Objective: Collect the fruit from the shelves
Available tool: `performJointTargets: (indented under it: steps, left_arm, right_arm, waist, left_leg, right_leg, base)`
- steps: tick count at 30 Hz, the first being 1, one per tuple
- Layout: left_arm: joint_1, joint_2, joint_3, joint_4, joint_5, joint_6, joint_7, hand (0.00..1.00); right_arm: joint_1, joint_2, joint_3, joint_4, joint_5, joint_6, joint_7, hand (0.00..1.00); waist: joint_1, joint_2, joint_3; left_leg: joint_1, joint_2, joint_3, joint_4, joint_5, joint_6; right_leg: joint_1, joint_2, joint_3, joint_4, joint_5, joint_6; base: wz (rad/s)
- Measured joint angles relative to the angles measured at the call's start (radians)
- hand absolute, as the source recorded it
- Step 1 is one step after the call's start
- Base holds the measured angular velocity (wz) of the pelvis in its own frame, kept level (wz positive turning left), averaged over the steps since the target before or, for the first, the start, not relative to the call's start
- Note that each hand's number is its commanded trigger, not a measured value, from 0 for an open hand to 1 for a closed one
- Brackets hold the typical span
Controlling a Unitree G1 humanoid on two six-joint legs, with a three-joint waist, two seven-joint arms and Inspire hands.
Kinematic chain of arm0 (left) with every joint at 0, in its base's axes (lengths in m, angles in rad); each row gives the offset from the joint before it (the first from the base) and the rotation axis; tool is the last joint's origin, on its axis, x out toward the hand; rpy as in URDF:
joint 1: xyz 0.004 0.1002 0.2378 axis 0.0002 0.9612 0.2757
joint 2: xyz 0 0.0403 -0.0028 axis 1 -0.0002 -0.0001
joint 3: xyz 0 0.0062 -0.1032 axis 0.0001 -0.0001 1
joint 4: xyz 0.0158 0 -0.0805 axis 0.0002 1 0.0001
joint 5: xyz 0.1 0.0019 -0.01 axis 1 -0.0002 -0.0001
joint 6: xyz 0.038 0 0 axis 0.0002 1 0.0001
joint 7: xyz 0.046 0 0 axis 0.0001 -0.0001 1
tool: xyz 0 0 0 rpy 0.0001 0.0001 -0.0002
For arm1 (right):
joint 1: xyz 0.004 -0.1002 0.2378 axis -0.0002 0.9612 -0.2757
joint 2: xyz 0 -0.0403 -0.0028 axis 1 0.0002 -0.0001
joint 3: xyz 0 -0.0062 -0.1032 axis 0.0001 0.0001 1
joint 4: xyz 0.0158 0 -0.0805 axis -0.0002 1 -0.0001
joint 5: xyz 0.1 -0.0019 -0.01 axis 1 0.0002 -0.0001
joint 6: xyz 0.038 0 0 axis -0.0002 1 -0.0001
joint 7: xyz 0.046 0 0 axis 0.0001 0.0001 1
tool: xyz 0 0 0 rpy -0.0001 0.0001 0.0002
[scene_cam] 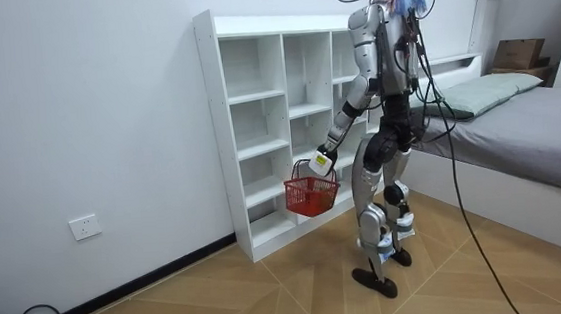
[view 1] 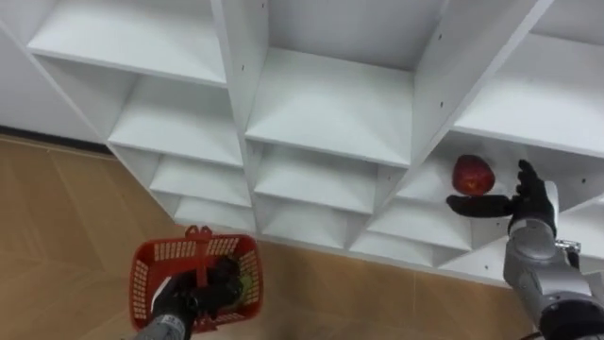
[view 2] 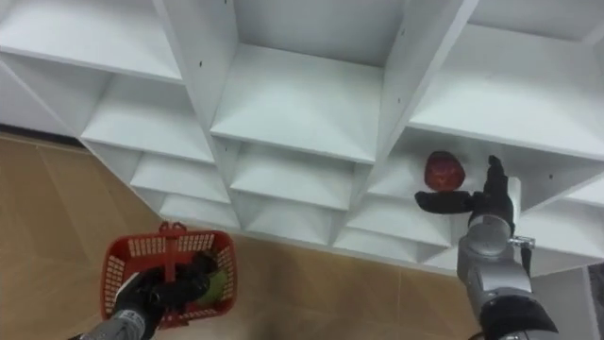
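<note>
Right hand [view 1: 528,200] at the red fruit [view 1: 473,174], fingers spread, nothing gripped yet; left hand [view 1: 193,297] clamped on the basket [view 1: 151,269] handle.

Fruit sits on a right-column shelf [view 1: 422,185]. Our thumb is out just under it and the fingers are straight beside it. Contact is unclear from here. Risks: the fruit is round, so an off-centre close could roll it deeper in or off the shelf edge. The basket hangs low and well apart, so a weak grip could drop the fruit on the way over.

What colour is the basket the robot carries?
The basket is red, with a mesh wall; the left eye view shows it best.
</note>
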Motion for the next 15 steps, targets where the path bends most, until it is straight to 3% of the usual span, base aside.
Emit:
performJointTargets:
  steps: [5,8,15]
  left_arm:
    - [-0.007,0.000,-0.008,0.035,0.002,-0.007,-0.018,1.00]
    - [-0.013,0.000,-0.009,0.039,0.002,-0.008,-0.021,1.00]
    - [-0.043,0.000,-0.023,0.062,0.041,-0.009,-0.020,1.00]
  right_arm:
    - [-0.043,-0.002,0.000,0.042,-0.008,-0.003,-0.020,0.00]
    - [-0.063,-0.008,0.000,0.042,-0.008,-0.022,-0.044,0.00]
    - [-0.119,-0.011,0.000,0.073,-0.007,-0.025,-0.074,0.00]
  waist:
    - [0.003,0.003,0.0048]
    - [0.007,0.006,0.0138]
    - [0.019,0.007,0.0164]
  left_leg:
    - [-0.025,-0.001,0.000,0.011,0.000,0.000]
    - [-0.051,-0.001,0.000,0.021,0.002,0.002]
    - [-0.102,-0.010,0.002,0.024,0.009,0.007]
  right_leg:
    - [-0.027,-0.004,0.002,0.014,-0.002,-0.002]
    - [-0.051,-0.005,0.003,0.019,-0.001,-0.003]
    - [-0.119,-0.016,0.010,0.050,-0.002,-0.004]
  base:
    - [0.00]
    - [0.00]
    - [0.00]
